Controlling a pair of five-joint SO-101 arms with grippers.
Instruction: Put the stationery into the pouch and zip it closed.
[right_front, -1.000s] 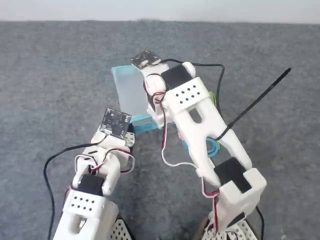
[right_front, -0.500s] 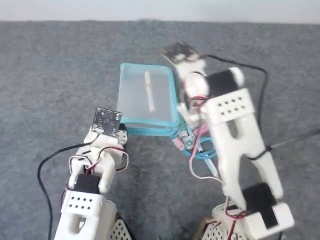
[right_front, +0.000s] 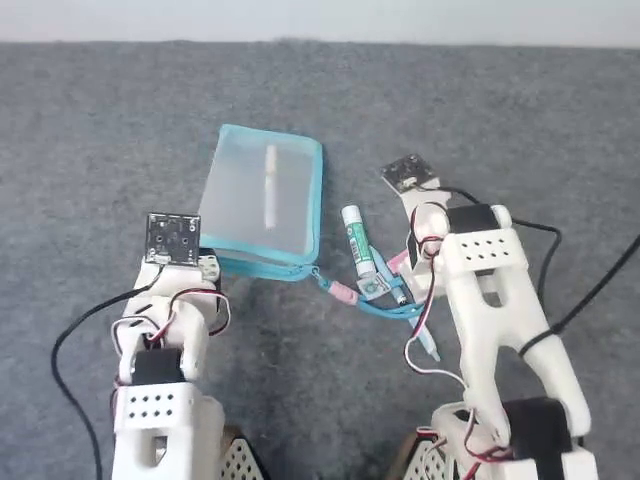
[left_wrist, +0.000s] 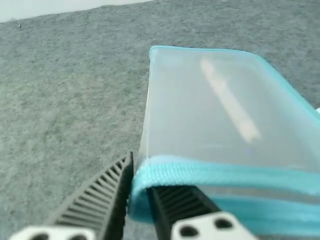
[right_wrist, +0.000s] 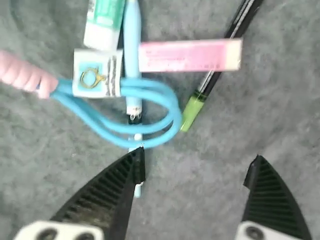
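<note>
Grey carpeted worktop (right_front: 120, 110): pouch (right_front: 262, 205) lying flat, stationery (right_front: 375, 275) heaped just beside it.
Left tool (left_wrist: 140, 175) is clamped on the pouch's teal zipper edge at one corner. Right tool (right_wrist: 197, 167) hangs spread wide over the heap: glue stick (right_front: 355, 240), blue pen (right_wrist: 132, 30), pink eraser (right_wrist: 190, 55), green-tipped pen (right_wrist: 210, 82) and blue cord loop (right_wrist: 172, 112), all outside the pouch.

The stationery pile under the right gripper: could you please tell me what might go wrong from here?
1. The blue cord crosses the blue pen, so the open right gripper may snag several items at once.
2. The left gripper pinches the pouch only at its zip edge near one corner, so it could slip or twist.
</note>
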